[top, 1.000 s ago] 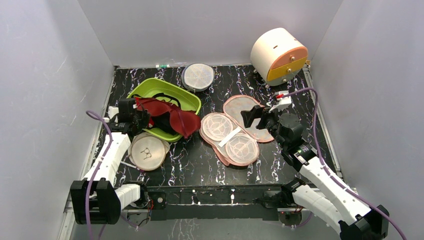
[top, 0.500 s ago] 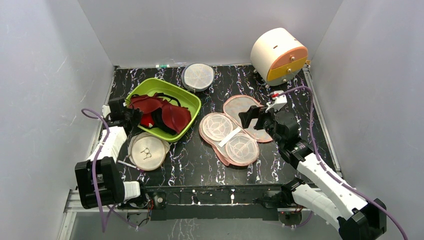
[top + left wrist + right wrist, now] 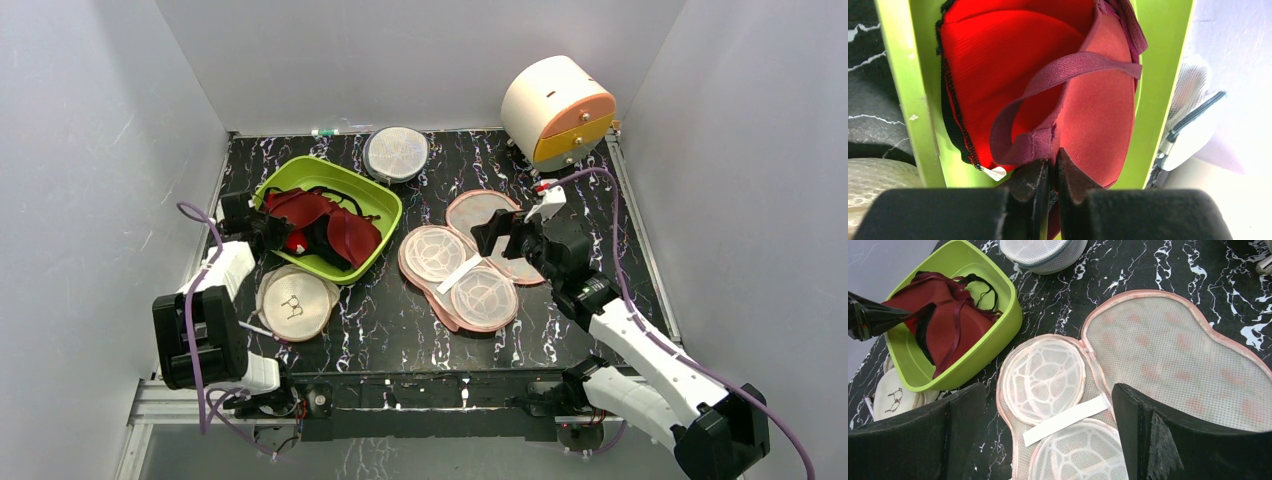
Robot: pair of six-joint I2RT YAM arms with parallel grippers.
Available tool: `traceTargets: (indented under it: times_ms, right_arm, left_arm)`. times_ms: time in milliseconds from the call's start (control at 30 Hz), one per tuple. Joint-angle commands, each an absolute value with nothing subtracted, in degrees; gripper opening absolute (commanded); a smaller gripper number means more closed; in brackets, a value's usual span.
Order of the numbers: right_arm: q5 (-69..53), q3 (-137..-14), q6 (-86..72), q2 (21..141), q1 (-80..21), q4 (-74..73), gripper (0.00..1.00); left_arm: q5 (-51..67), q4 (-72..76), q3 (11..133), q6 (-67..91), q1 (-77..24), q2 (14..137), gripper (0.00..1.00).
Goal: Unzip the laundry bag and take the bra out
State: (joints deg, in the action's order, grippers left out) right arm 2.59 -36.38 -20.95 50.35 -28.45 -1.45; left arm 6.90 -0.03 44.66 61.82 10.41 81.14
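The green tub [image 3: 378,200] sat on the dark counter [image 3: 400,320]. The bra [image 3: 348,236] lay inside the tub, on top of a bright red garment [image 3: 291,242] and some black cloth. The left pincer [image 3: 270,233] was at the tub's left rim. In the left wrist view its two fingers [image 3: 1034,181] were clenched tight on the edge of the bra [image 3: 1093,110], right where a strap joined it.

The laundry bag [image 3: 455,272] lay just to the right of the tub, near it but not touching. It was unzipped and spread flat. One half showed two round white cup shapes and a white strip. The other half, farther from the tub, was plain mesh with faint red spots.

The right pincer [image 3: 495,232] hung above the bag, on the side away from the tub. Its fingers stood wide apart and held nothing.

A round grey mesh disc [image 3: 397,152] sat behind the tub. A round cream disc [image 3: 295,304] lay in front of the tub, by its left corner.
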Motion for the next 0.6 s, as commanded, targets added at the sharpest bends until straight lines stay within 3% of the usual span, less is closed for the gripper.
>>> traceTargets:
  times_ms: [0, 67, 267, 400, 467, 567]
  right_arm:
    - [1.50, -39.84, -21.85, 51.07, -28.26, 2.11, 0.98]
    - [1.24, -40.08, -22.01, 51.53, -28.26, 2.03, 0.98]
    - [1.40, -41.75, -21.38, 51.71, -28.28, -1.35, 0.98]
    - [3.23, -42.89, -19.56, 49.82, -28.30, -8.93, 0.98]
    - [4.24, -41.42, -19.10, 48.72, -28.30, -10.75, 0.98]
    - [4.75, -40.21, -19.45, 49.02, -28.28, -13.42, 0.98]
  left_arm:
    - [8.19, -4.45, 49.30, 55.65, 10.90, 80.18, 0.15]
    - [5.56, -6.58, 49.88, 53.74, 10.95, 77.70, 0.35]
    - [-1.63, -12.15, 50.44, 46.95, 10.99, 66.55, 0.75]
    - [-2.35, -15.80, 51.77, 43.52, 10.90, 62.45, 0.90]
    - [6.62, -9.86, 51.90, 42.34, 10.95, 62.33, 0.97]
    - [20.72, 3.35, 52.56, 44.04, 9.04, 63.05, 0.99]
